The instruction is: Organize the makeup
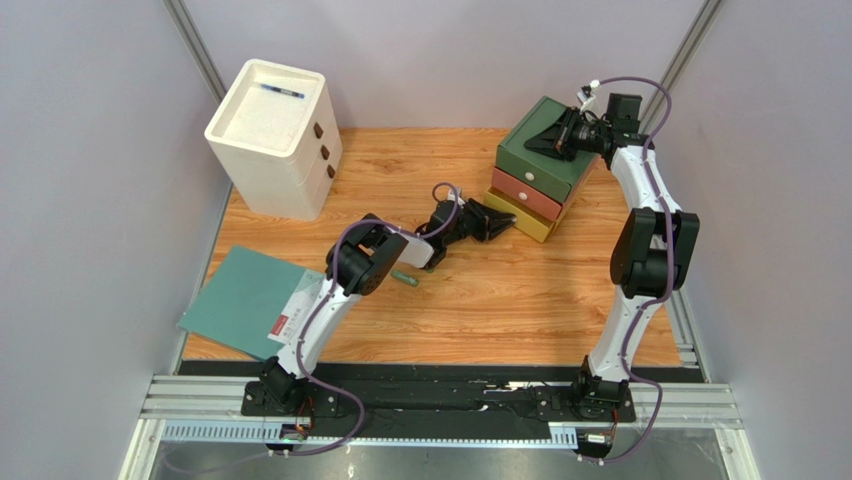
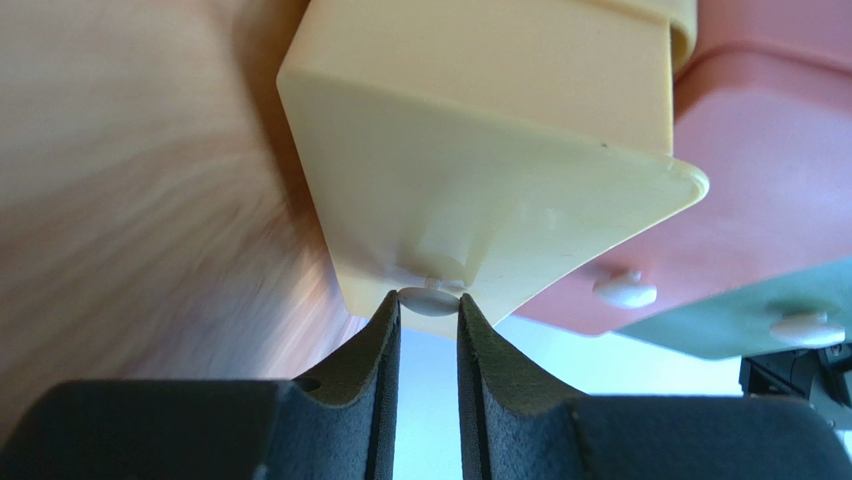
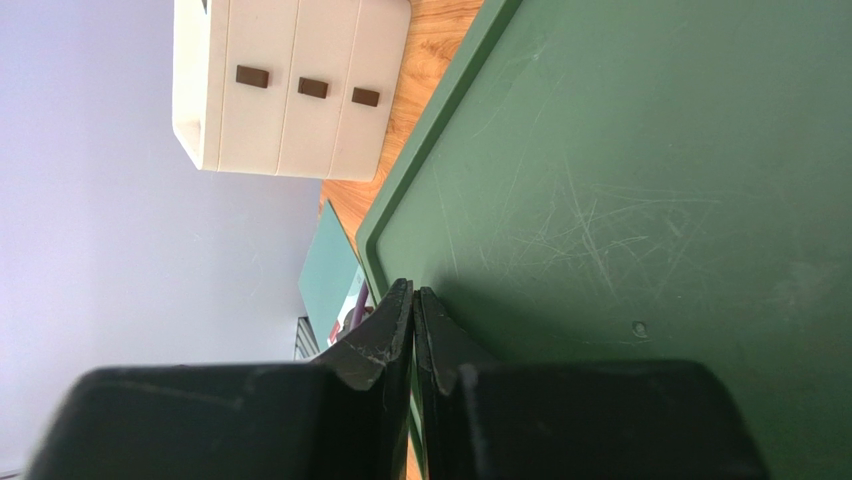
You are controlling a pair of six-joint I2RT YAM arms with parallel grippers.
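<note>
Top external view: the wooden table carries two sets of drawers. A white three-drawer chest stands at the far left corner. A smaller stack sits toward the far right, with a green tier on top, a salmon one in the middle and a yellow one at the bottom. A teal folder lies flat at the table's left edge, with a white sheet on its near corner.

The left arm stretches across the middle of the table, and the left gripper is at the front of the yellow drawer. The left wrist view shows that drawer pulled out from under the salmon one. The fingers pinch its small white knob from both sides.

The right gripper lies on the green top of the stack. In the right wrist view its fingers are pressed together with nothing between them, tips on the scratched green surface.

Of the makeup, only one green tube is visible, lying on bare wood just beside the left arm's elbow. A thin blue pen rests on the white chest's top.
</note>
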